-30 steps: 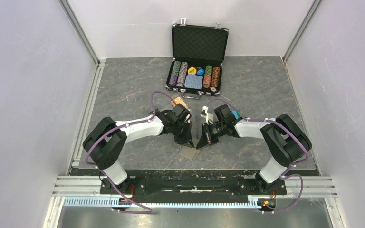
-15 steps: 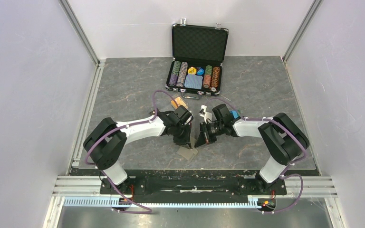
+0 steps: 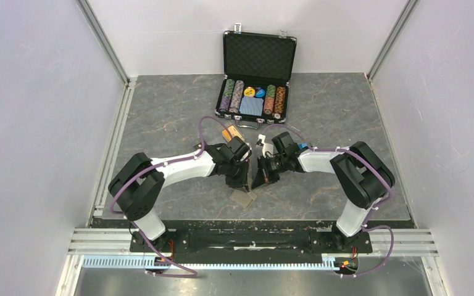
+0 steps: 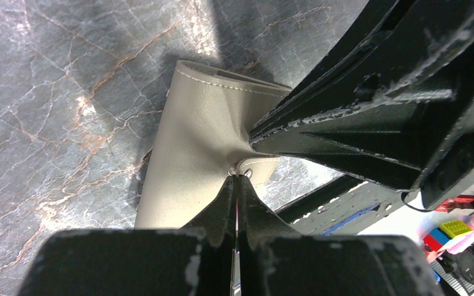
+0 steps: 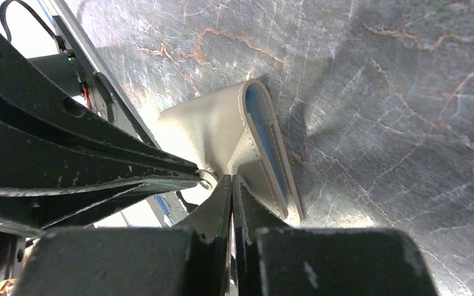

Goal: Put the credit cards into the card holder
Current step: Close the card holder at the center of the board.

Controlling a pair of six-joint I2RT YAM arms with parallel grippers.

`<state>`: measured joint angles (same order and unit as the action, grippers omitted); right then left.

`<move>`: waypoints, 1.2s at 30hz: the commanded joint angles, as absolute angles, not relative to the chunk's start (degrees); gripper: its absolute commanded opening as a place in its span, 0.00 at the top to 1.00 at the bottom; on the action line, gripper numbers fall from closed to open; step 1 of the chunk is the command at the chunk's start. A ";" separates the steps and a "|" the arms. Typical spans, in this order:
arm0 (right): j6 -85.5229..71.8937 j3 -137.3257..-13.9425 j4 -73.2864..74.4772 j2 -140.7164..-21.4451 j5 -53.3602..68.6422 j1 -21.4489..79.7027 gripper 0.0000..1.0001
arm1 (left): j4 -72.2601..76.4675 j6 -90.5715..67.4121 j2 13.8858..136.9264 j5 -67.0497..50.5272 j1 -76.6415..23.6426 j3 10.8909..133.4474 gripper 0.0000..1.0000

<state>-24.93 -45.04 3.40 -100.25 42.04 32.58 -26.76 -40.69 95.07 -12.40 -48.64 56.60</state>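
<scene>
Right wrist: hand (image 5: 231, 179) on holder (image 5: 219, 129) edge?

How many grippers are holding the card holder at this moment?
2. The left gripper is shut on the card holder from the left side. The right gripper is shut on it from the right. The two tips almost meet.

Grey marbled tabletop (image 3: 345, 111) with rusty veins fills the floor of the cell. Plain white walls (image 3: 31, 123) close in left, right and behind. Aluminium rails (image 3: 102, 40) run up the back corners, another (image 3: 253, 237) along the near edge. Even, soft light, faint shadows. An open black poker chip case (image 3: 259, 55) sits at the back.
</scene>
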 commanded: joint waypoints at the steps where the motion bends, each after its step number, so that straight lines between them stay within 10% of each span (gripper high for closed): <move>1: -19.16 -43.65 11.75 -100.55 33.09 32.78 1.00 | -24.44 -40.63 93.62 -12.45 -48.69 58.97 0.98; 36: -20.30 -44.81 8.34 -97.13 38.85 32.79 1.00 | -26.30 -39.02 96.84 -13.08 -49.44 57.77 0.98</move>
